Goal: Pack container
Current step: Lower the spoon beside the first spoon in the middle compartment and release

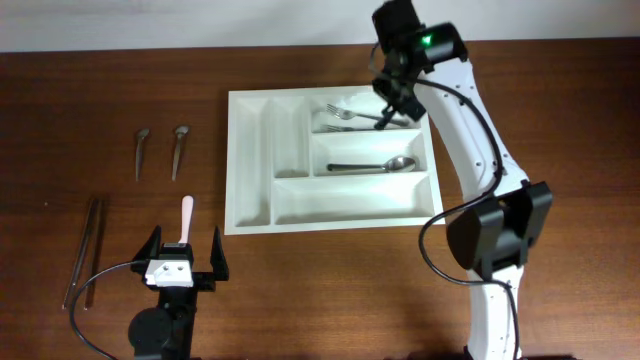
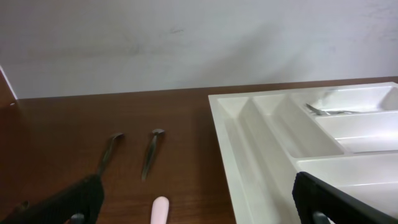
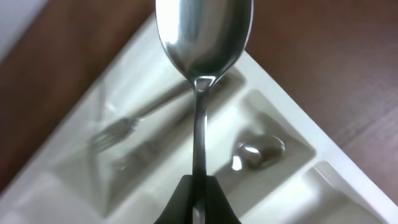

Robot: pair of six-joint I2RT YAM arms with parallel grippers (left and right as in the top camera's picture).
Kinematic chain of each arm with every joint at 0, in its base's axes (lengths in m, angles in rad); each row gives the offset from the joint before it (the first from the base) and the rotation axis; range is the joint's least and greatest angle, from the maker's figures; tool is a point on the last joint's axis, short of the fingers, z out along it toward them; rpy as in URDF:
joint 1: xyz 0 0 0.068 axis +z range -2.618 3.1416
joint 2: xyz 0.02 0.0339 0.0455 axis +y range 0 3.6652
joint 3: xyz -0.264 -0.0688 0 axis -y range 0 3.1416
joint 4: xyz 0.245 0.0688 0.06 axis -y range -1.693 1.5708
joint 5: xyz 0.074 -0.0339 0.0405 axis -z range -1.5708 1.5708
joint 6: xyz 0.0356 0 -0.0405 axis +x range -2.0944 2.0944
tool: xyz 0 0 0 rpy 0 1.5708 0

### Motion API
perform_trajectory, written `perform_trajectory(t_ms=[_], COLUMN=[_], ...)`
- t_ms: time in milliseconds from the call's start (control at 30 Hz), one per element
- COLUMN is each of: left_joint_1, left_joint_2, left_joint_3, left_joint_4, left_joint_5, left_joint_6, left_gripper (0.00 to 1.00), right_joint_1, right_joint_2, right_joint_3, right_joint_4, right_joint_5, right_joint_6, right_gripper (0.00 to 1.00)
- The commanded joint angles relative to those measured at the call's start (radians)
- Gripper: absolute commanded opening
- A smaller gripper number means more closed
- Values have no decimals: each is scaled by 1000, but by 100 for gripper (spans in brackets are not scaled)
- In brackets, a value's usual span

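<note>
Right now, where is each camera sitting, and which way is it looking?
Overhead: above the table, looking straight down at the white cutlery tray; left arm and right arm show.
Left wrist: low over the table, looking across at two teaspoons and the tray's narrow compartments; its open fingers show in the bottom corners.
Right wrist: above the tray, looking down along the held spoon; its shut fingers show at the bottom.
Shared: all three see the tray; overhead and right wrist both see the spoon lying in it.
</note>
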Motion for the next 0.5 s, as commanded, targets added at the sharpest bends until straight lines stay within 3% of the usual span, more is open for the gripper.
perform_trajectory(t_ms=[0, 233, 467], left_joint_1=[2, 2, 2], left_joint_2=[-7, -7, -7], left_joint_3=[-2, -2, -2], left_joint_4=[-6, -6, -6], left_joint_5=[14, 14, 14], left_joint_6=[12, 12, 12], left_gripper=[99, 99, 99], right_joint_1=[11, 33, 45], right_joint_2=[-79, -81, -79], right_joint_3=[-119, -180, -196], right_joint_4=[39, 77, 76], right_joint_5=[14, -112, -248], right_joint_6=[54, 130, 355], right_gripper=[4, 4, 4])
